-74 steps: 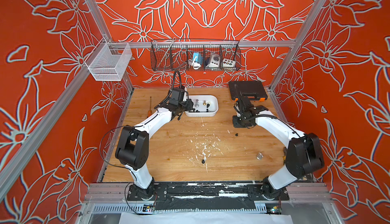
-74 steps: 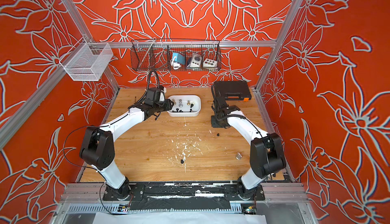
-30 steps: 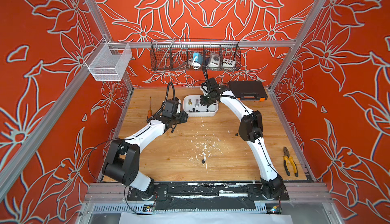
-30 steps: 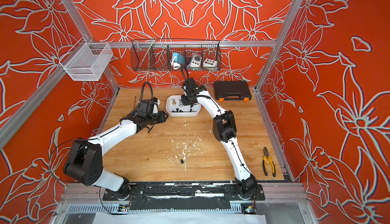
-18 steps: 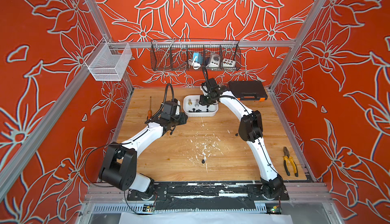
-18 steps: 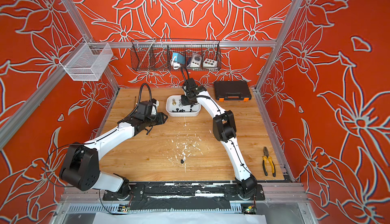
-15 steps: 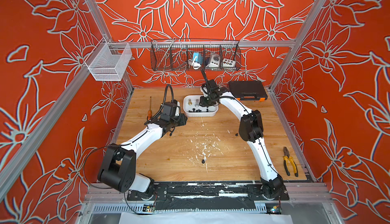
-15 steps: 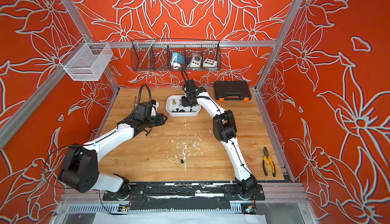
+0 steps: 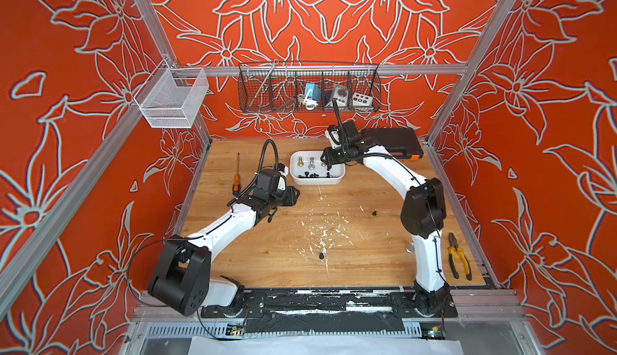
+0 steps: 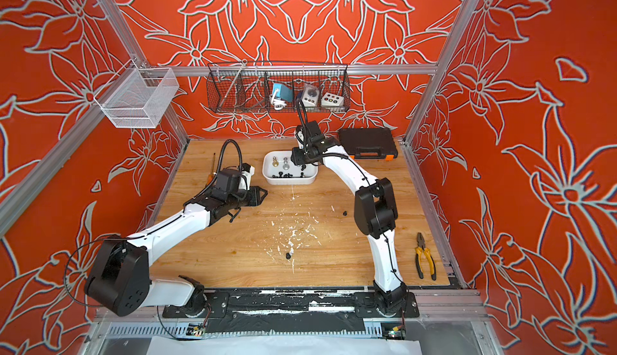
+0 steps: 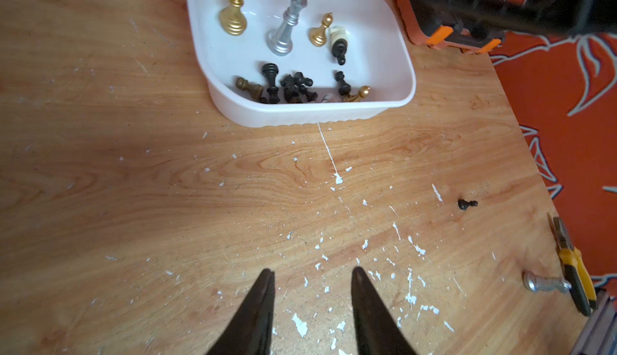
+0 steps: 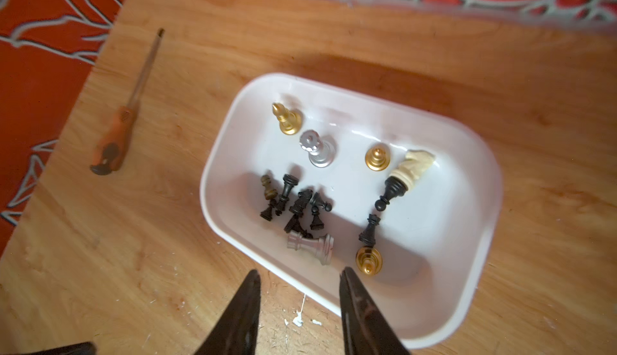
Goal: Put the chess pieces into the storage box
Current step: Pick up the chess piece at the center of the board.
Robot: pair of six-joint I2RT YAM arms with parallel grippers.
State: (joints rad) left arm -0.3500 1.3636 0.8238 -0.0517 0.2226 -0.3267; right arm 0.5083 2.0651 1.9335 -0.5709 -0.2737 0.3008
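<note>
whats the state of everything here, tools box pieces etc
left tool: open, empty, above table
right tool: open, empty, at the box rim
storage box: upright, holding many pieces
gold bishop: upright in box
silver queen: upright in box
silver rook: on its side in box
black pawn: on its side on table, outside box
silver piece: upright beside pliers
black case: shut

Wooden table (image 9: 267, 256); storage box (image 9: 317, 181) mid far edge; black case (image 9: 394, 138) far-right corner; screwdriver (image 9: 237, 178) left edge; pliers (image 9: 459, 259), silver piece (image 11: 541, 283) right edge; black pawn (image 9: 374, 213), black piece (image 9: 321, 255) mid-surface.
</note>
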